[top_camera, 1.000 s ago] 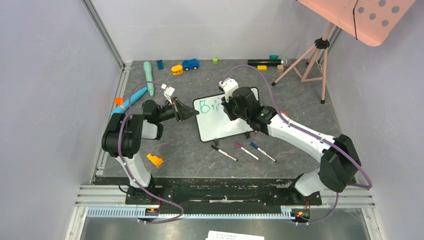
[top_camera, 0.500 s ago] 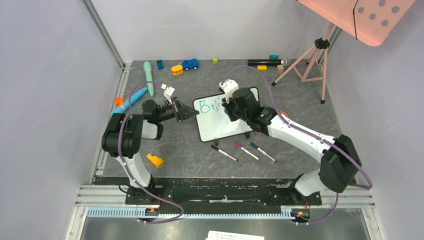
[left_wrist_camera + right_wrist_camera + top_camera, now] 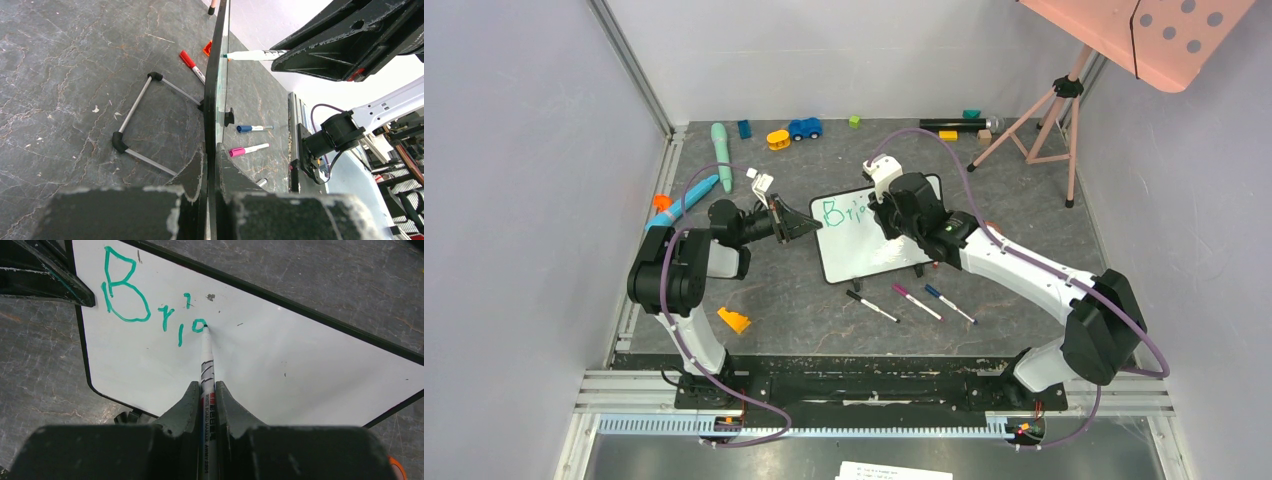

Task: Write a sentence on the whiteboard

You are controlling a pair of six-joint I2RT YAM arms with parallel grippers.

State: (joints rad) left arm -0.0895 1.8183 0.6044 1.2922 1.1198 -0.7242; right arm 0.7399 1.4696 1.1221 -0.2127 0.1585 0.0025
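The whiteboard (image 3: 864, 245) stands tilted on little black feet at the table's middle; it also shows in the right wrist view (image 3: 280, 365) and edge-on in the left wrist view (image 3: 216, 100). My left gripper (image 3: 809, 226) is shut on its left edge (image 3: 216, 165). My right gripper (image 3: 886, 222) is shut on a white marker (image 3: 207, 375) whose tip touches the board. The sentence (image 3: 150, 310) reads "Bri" in teal plus a small loop at the tip (image 3: 844, 212).
Three loose markers, black (image 3: 871, 306), pink (image 3: 917, 301) and blue (image 3: 949, 303), lie in front of the board. An orange piece (image 3: 733, 320) lies near left. Toys (image 3: 804, 128) and teal pens (image 3: 722, 155) are at the back. A tripod (image 3: 1052, 120) holds a pink dotted panel (image 3: 1164, 35) at the right.
My right gripper has moved the marker slightly and a small loop has appeared after "Bri". My left gripper has held the board still.
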